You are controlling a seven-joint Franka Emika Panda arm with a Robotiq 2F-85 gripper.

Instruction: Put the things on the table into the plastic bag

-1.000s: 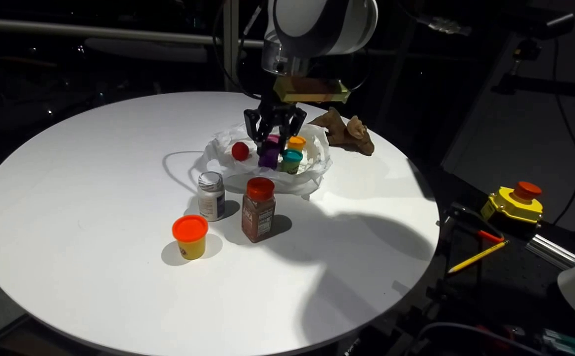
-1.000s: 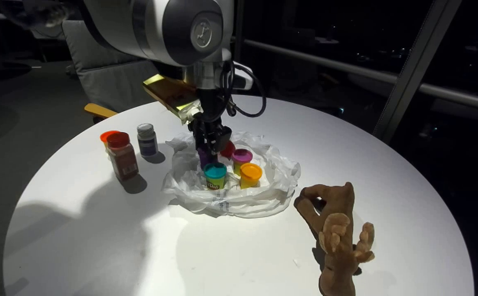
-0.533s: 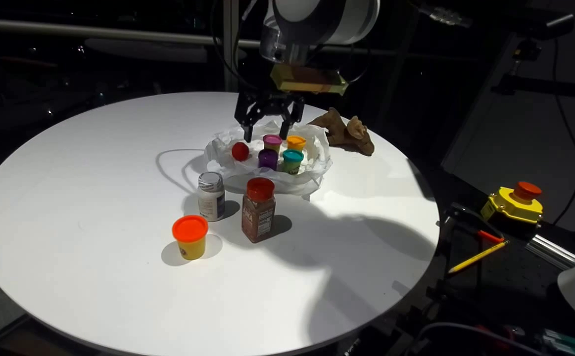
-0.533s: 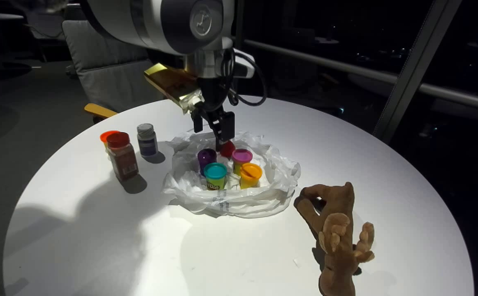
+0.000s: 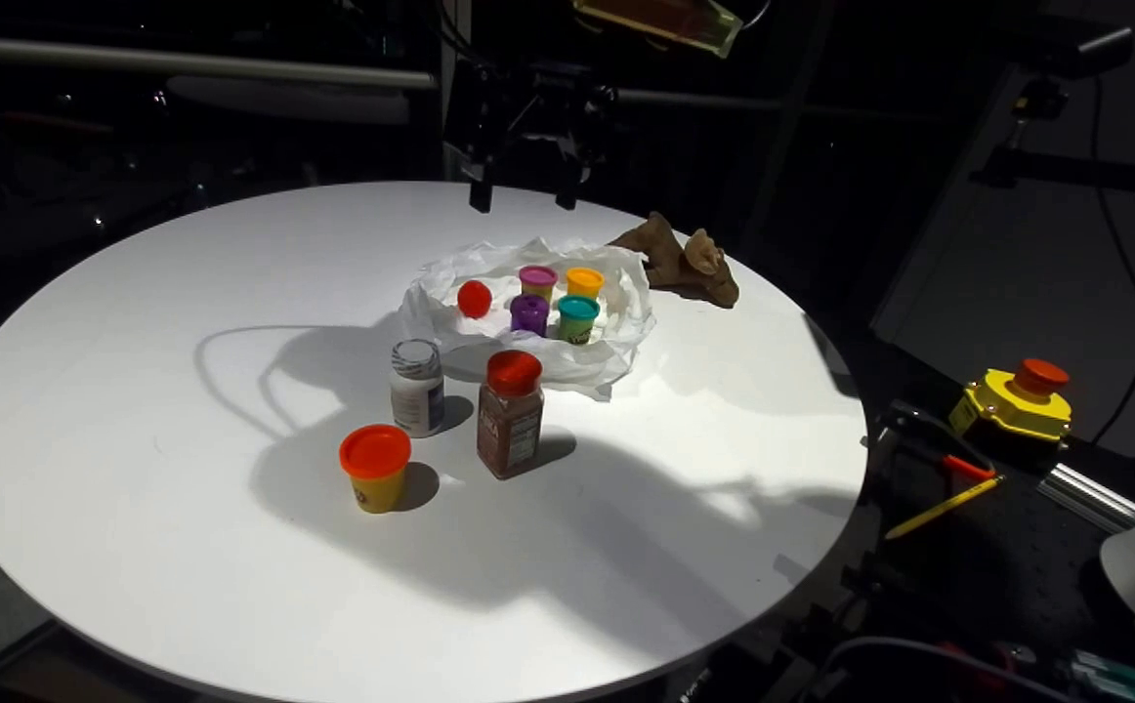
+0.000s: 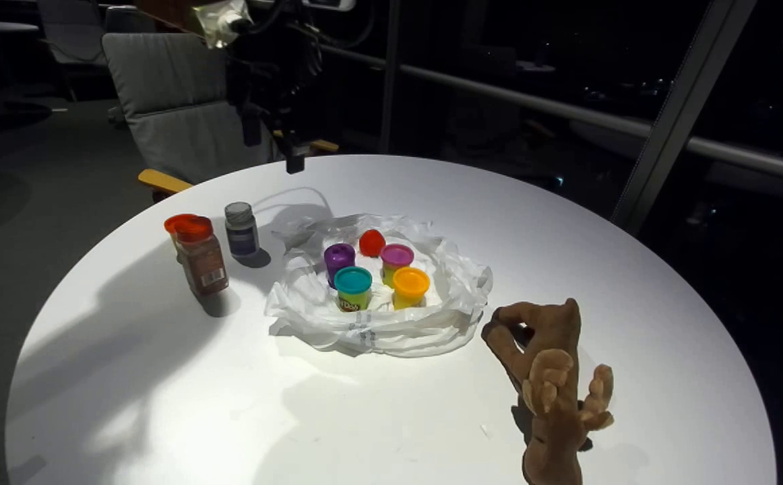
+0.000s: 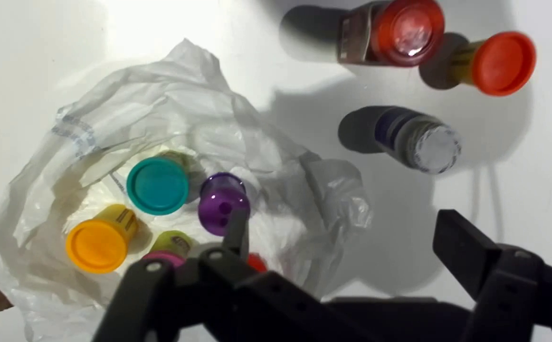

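In an exterior view the gripper (image 5: 524, 198) hangs, fingers (image 5: 481, 195) apart; in an exterior view the plastic bag (image 6: 462, 286) holds a teal-lidded Play-Doh tub (image 6: 353, 288); in the wrist view a pill bottle (image 7: 421, 140) and spice jar (image 7: 392, 34) stand outside.
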